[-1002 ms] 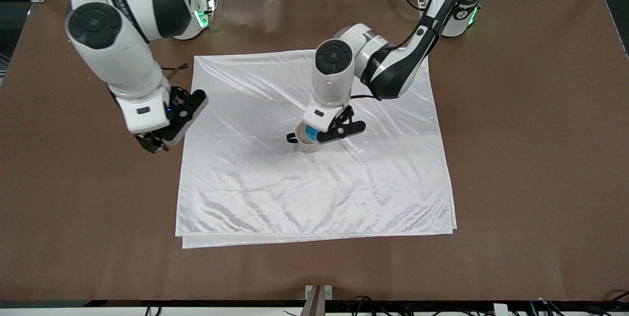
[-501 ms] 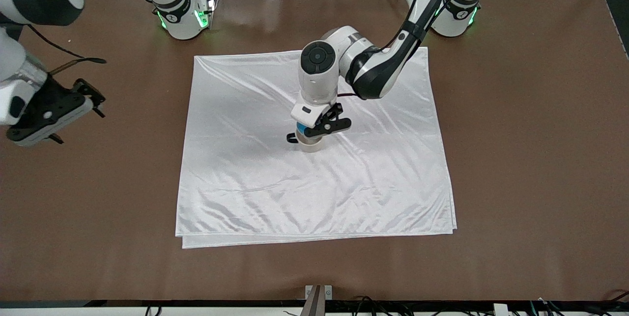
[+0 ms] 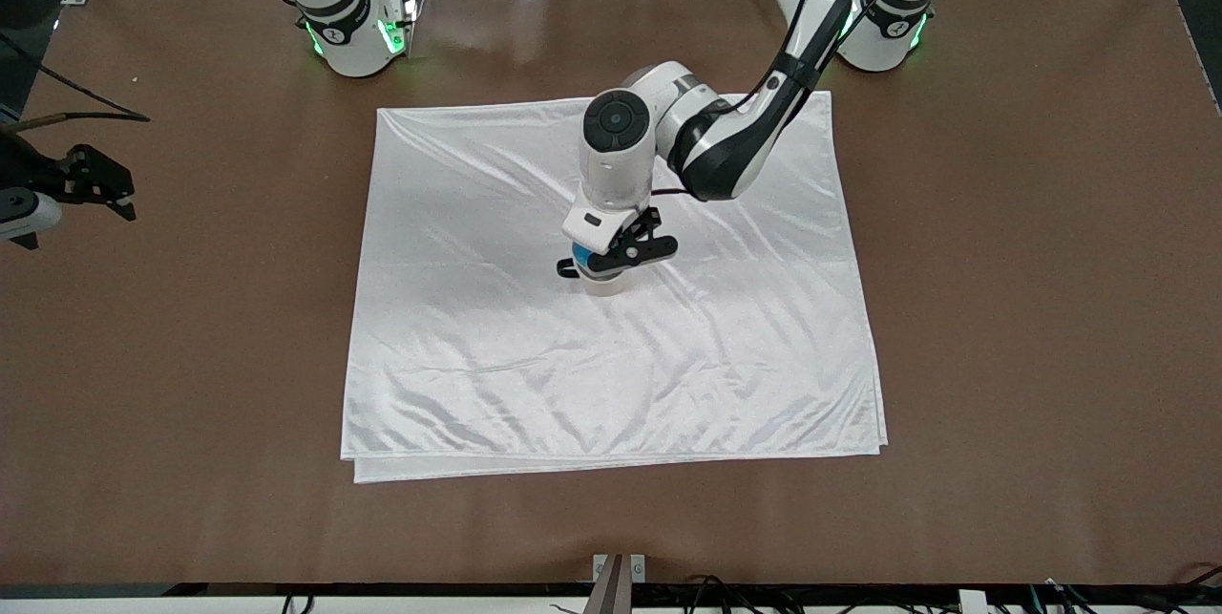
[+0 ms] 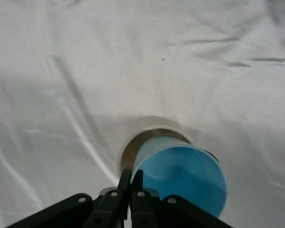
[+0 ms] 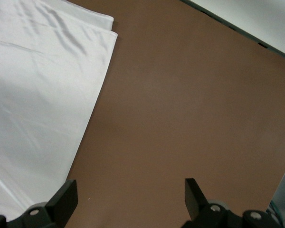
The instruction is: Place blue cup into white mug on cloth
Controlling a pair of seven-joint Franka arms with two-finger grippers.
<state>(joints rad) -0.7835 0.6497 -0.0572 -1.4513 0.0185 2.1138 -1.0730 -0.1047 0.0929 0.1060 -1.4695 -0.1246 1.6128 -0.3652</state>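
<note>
The white mug [image 3: 601, 285] with a dark handle stands on the cloth [image 3: 611, 375], near its middle. My left gripper [image 3: 584, 263] is over the mug and shut on the rim of the blue cup [image 3: 579, 262]. The cup is partly down inside the mug. In the left wrist view the blue cup [image 4: 185, 178] leans, its base within the mug's rim [image 4: 147, 137], and my left gripper [image 4: 131, 176] pinches the cup's wall. My right gripper [image 5: 130, 190] is open and empty over bare table, off the cloth toward the right arm's end.
The brown table [image 3: 1031, 308] lies bare around the cloth on all sides. The right wrist view shows a layered corner of the cloth [image 5: 33, 95] and the table's edge [image 5: 237, 33]. The arms' bases stand along the table's farthest edge from the front camera.
My right arm has swung away from the cloth's edge toward its end of the table. My left gripper has come lower with the blue cup, which now sits deeper in the mug.
</note>
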